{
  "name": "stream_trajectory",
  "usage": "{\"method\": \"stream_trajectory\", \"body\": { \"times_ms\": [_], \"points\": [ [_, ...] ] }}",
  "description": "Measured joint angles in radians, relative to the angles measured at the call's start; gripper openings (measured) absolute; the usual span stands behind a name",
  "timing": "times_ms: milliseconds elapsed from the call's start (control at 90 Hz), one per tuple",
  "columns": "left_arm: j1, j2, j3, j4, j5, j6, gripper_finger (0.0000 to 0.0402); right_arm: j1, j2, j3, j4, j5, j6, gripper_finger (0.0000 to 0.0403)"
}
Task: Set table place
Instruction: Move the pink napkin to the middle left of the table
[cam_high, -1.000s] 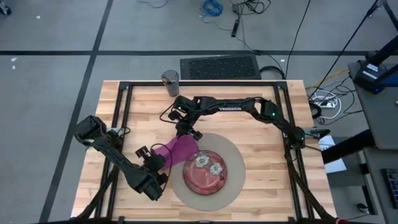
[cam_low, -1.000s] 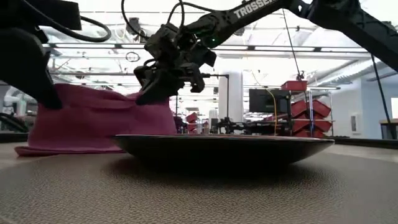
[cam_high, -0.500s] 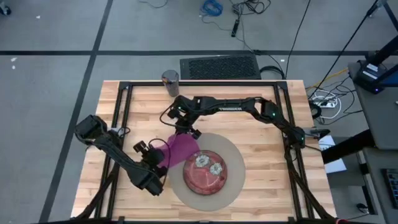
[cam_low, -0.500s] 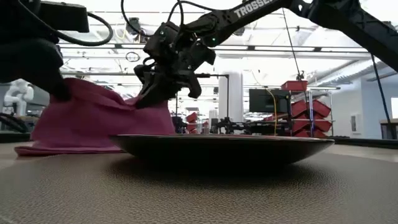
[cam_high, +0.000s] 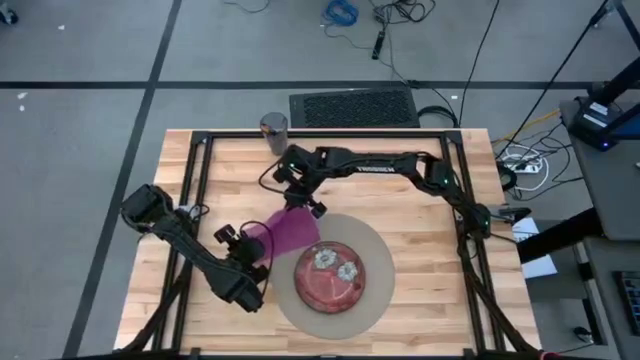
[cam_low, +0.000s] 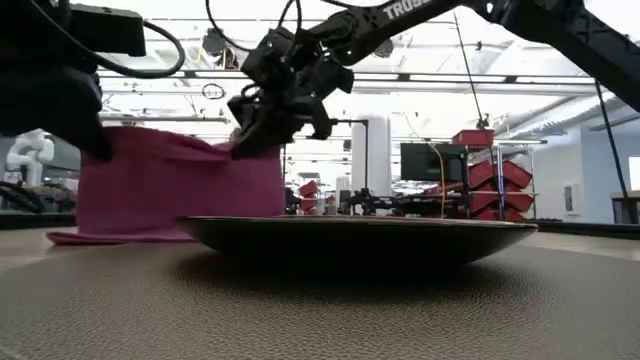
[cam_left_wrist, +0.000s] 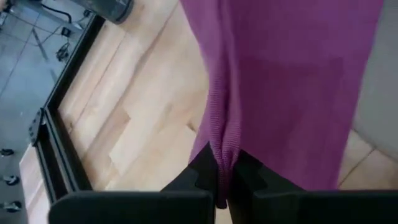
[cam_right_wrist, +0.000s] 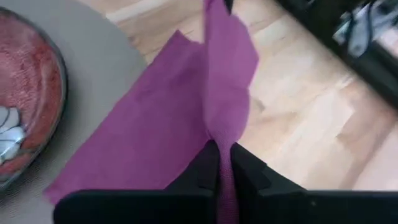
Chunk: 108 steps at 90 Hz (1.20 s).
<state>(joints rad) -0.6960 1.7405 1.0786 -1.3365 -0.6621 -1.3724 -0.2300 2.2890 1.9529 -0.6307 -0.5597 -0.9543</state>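
Observation:
A purple napkin (cam_high: 288, 233) hangs stretched between my two grippers, left of a red plate (cam_high: 330, 276) that sits on a round beige mat (cam_high: 378, 250) on the table (cam_high: 420, 200). My left gripper (cam_high: 259, 245) is shut on the napkin's near-left end. My right gripper (cam_high: 301, 206) is shut on its far end. In the low view the napkin (cam_low: 180, 190) stands like a curtain, its lower edge (cam_low: 110, 237) on the table. My left gripper pinches a bunched edge of the napkin (cam_left_wrist: 222, 152) between its two fingers, several layers gathered there. The cloth runs away from the fingers, raised, toward the other gripper. My right gripper pinches a gathered fold at the napkin's far end (cam_right_wrist: 222, 155) between its two fingers, slanting down from the far side. The cloth's top edge (cam_low: 170, 135) is drawn nearly level and taut between both grippers, and the lower part trails on the table.
A grey cup (cam_high: 273, 130) stands at the table's far edge, left of centre. The plate's dark rim (cam_low: 360, 232) rises just right of the napkin in the low view. Bare wood lies to the right of the mat and along the far side.
Both grippers have risen with the napkin, the right one also going a little toward the far edge. The napkin's top edge, which sagged between them, is now higher and drawn nearly straight; its lower edge has stayed on the table.

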Motion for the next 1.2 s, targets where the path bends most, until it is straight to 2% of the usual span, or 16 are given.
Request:
{"method": "stream_trajectory", "body": {
  "times_ms": [367,600,889,1200],
  "points": [
    [0.000,0.000,0.000,0.129,0.031,0.129,0.0000,0.016,0.002,-0.101,0.026,-0.028,0.036,0.0002],
    [0.000,0.000,0.000,0.230,0.069,0.248,0.0007,0.030,0.002,-0.112,0.003,-0.060,0.069,0.0050],
    [-0.008,0.000,0.000,0.282,0.087,0.289,0.0082,0.036,0.002,-0.112,-0.020,-0.070,0.110,0.0113],
    [-0.016,0.000,0.000,0.331,0.087,0.282,0.0173,0.049,0.002,-0.112,-0.042,-0.075,0.145,0.0153]
  ]
}}
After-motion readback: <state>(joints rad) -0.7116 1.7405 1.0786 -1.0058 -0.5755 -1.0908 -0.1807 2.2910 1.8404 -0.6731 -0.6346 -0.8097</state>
